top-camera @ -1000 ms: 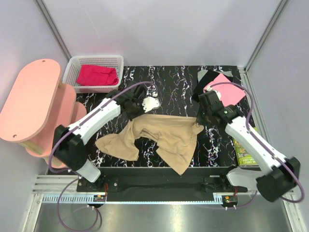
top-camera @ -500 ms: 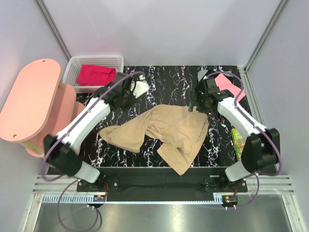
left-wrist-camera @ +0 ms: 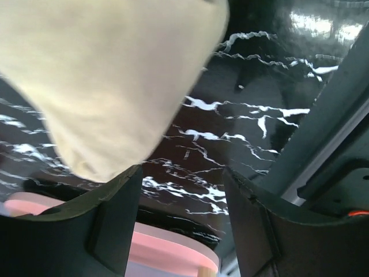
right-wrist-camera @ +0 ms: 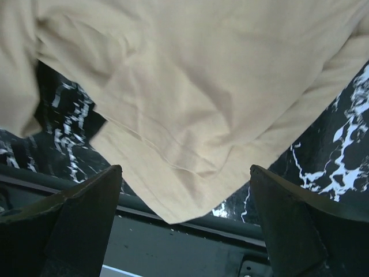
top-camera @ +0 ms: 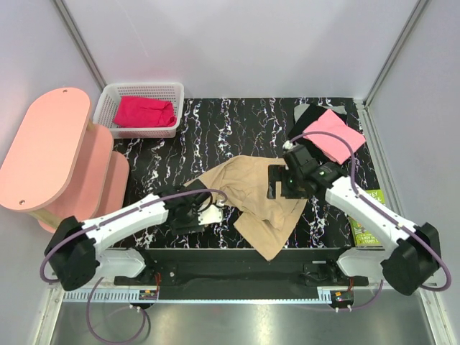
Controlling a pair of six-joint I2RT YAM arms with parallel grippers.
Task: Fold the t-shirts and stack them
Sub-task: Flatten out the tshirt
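Observation:
The tan-beige t-shirt (top-camera: 248, 188) lies crumpled at the middle of the marble table (top-camera: 237, 126). My left gripper (top-camera: 190, 214) hangs low at the shirt's near-left edge, open, with only tabletop between its fingers (left-wrist-camera: 112, 222); the tan cloth (left-wrist-camera: 109, 86) sits just beyond them. Open wide, my right gripper (top-camera: 276, 185) hovers over the shirt's right part, and the shirt's hem corner (right-wrist-camera: 179, 190) shows below the gap. A pink t-shirt (top-camera: 335, 135) rests on a black one (top-camera: 309, 113) at the far right. The magenta-red t-shirt (top-camera: 144, 112) lies in the basket.
A white basket (top-camera: 108, 100) stands at the far left corner. Pink rounded shelves (top-camera: 50, 151) stand left of the table, with one edge (left-wrist-camera: 167, 254) showing past my left fingers. A green book (top-camera: 368, 223) lies along the right edge. The table's front rail (right-wrist-camera: 173, 242) runs just below the shirt's corner.
Both grippers have opened and swung from the shirt's far side towards its near side. The tan shirt's left part lies where it was, now partly under my left arm.

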